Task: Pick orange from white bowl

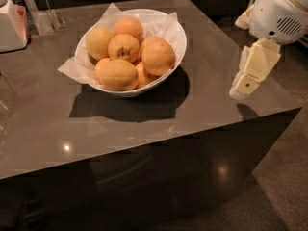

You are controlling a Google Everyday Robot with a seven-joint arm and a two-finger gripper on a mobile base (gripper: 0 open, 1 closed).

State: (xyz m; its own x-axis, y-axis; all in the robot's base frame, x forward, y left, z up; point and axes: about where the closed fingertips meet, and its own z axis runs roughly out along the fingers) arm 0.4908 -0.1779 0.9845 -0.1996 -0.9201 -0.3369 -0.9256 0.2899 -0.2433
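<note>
Gripper [239, 91] hangs at the right side of the view, pointing down and a little leftward over the right edge of the table [202, 112], well apart from the fruit. Whether it is parted or closed does not show from this angle. It holds nothing. Above it sits the arm's rounded white housing [281, 11], cut off by the top and right edges.

The table is a large dark block with a glossy grey-brown top that reflects light spots. On its far middle part stands the white bowl [181, 38], wide and shallow, throwing a dark shadow toward the front. Crinkled white paper [72, 69] lines it and sticks out past the rim, most on the left side.

Several fruits are piled in the bowl. The orange [158, 57] lies on the right side of the heap, near the right rim, round and evenly deep orange, with its top uncovered. In front of it on the left lies a yellower oval fruit [118, 74]. Behind that sits a smaller orange with a dark stem dimple [123, 47], a pale yellow fruit [99, 42] at the left, and another orange fruit [128, 27] at the back. One more fruit [142, 77] is mostly hidden between the oval fruit and the orange.

At the far left corner a white appliance [12, 29] is cut off by the edge, with a clear stand [46, 19] beside it, hard to make out.
</note>
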